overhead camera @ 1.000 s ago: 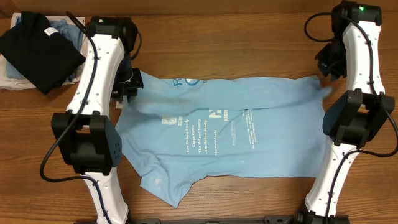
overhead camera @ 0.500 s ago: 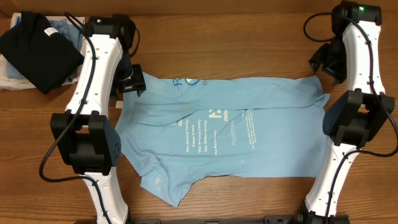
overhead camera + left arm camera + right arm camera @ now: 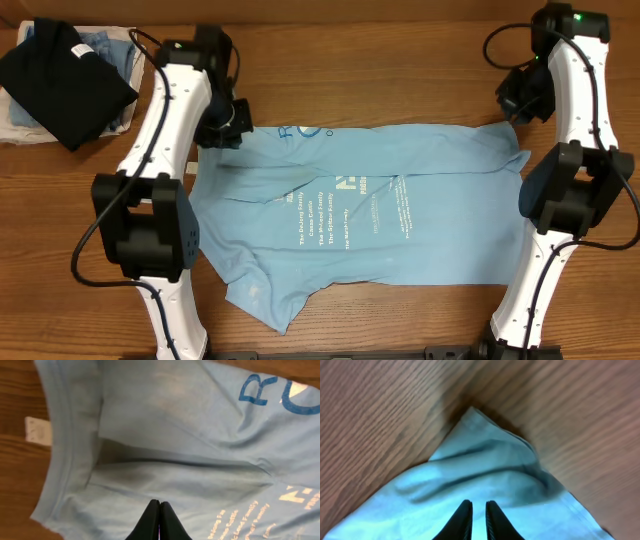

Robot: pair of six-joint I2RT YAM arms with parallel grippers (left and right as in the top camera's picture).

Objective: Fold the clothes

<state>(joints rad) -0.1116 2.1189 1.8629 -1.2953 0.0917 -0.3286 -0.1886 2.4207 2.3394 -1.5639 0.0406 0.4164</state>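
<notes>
The light sky-blue t-shirt [image 3: 370,220] lies spread flat on the wooden table, its white lettering facing up. My left gripper [image 3: 228,128] hovers over the shirt's far left corner. In the left wrist view its jaws [image 3: 159,503] are shut with nothing between them, above creased blue cloth [image 3: 190,435]. My right gripper [image 3: 515,100] is just beyond the far right corner. In the right wrist view its jaws [image 3: 478,504] stand a narrow gap apart, empty, over that corner [image 3: 485,475].
A black folded shirt [image 3: 60,80] lies on a pile of denim-blue and white folded garments [image 3: 112,45] at the far left corner of the table. A small white tag [image 3: 37,430] lies on the wood beside the shirt's left edge.
My right gripper narrowed its jaws and moved slightly left near the shirt's far right corner. My left gripper moved right and away along the far left corner. The shirt now lies flatter.
</notes>
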